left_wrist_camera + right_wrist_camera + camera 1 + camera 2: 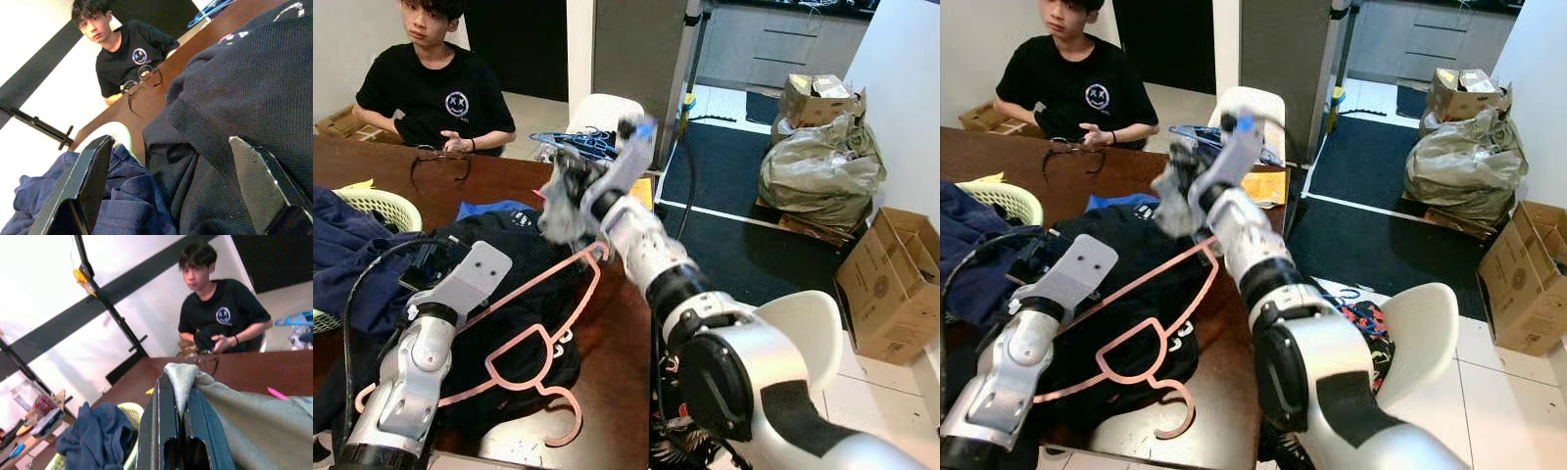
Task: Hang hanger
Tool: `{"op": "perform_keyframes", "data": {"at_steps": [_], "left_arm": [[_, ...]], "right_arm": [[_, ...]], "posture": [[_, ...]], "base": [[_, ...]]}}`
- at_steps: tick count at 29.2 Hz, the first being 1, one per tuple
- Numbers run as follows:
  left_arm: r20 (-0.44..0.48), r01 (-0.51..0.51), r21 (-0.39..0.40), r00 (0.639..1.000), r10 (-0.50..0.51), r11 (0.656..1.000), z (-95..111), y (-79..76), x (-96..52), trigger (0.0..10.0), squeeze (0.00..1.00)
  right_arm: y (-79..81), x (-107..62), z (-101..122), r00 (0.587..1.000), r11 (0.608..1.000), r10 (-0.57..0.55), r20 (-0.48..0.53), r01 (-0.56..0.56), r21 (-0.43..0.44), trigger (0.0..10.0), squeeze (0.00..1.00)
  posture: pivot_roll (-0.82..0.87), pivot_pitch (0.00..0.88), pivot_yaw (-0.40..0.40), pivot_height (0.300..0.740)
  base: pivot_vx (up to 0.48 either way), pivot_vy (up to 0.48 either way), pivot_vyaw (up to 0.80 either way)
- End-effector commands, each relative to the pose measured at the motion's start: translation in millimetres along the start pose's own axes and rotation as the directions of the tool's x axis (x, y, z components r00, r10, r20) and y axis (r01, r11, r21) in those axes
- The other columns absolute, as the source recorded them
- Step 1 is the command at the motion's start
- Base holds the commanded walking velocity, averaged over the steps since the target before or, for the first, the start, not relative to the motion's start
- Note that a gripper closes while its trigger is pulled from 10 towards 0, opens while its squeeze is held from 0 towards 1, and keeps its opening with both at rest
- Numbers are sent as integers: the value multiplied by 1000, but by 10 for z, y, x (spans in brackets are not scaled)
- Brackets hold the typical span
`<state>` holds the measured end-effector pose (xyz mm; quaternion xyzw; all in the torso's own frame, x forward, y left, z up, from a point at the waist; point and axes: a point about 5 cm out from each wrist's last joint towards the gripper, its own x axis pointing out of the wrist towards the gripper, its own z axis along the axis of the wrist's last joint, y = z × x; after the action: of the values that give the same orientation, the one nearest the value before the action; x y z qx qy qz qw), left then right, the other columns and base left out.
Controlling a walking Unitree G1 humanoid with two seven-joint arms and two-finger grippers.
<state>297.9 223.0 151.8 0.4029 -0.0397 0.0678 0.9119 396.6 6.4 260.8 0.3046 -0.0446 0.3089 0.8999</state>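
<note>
A pink hanger (540,333) lies flat on a black garment (509,245) spread over the brown table (617,392), its hook toward the near edge. My right gripper (570,184) is raised above the far end of the hanger and is shut on a grey cloth (563,220), which hangs down from it. The right wrist view shows the grey cloth (182,379) pinched between the closed fingers. My left gripper (171,142) is open, low over the black garment (244,88) beside a navy garment (132,200), with nothing between its fingers.
A person (435,83) sits at the table's far side, a pair of eyeglasses (440,162) before them. A pale green basket (386,206) holds navy clothes. Blue hangers (576,143) lie at the far edge. A white chair (808,328), boxes (891,284) and bags (822,166) stand to the right.
</note>
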Motion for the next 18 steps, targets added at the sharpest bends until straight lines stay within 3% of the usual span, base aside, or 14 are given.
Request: {"op": "perform_keyframes", "data": {"at_steps": [1,9,11,13,15,18], "left_arm": [[-2,13,9,1000,-13,1000,-13,-41,-8,10000,0],[-4,14,12,1000,-14,1000,-21,-44,-12,10000,0],[-4,14,12,1000,-14,1000,-21,-44,-12,10000,0],[-5,12,11,1000,-12,1000,-24,-45,-14,10000,0],[-5,12,11,1000,-12,1000,-24,-45,-14,10000,0],[-6,12,11,1000,-12,1000,-26,-46,-12,10000,0]], "right_arm": [[-5,8,72,1000,1000,3,31,-3,8,0,0],[154,115,540,984,994,90,152,-98,47,0,0],[154,115,540,984,994,90,152,-98,47,0,0],[196,111,801,961,978,181,208,-198,64,0,0],[196,111,801,961,978,181,208,-198,64,0,0],[206,66,1081,923,953,271,274,-298,62,0,0]], "posture": [[208,0,-74,740],[212,0,-74,740],[212,0,-74,740],[217,0,-78,740],[217,0,-78,740],[207,0,-75,740]], "base": [[0,0,0],[0,0,0],[0,0,0],[0,0,0],[0,0,0],[0,0,0]]}}
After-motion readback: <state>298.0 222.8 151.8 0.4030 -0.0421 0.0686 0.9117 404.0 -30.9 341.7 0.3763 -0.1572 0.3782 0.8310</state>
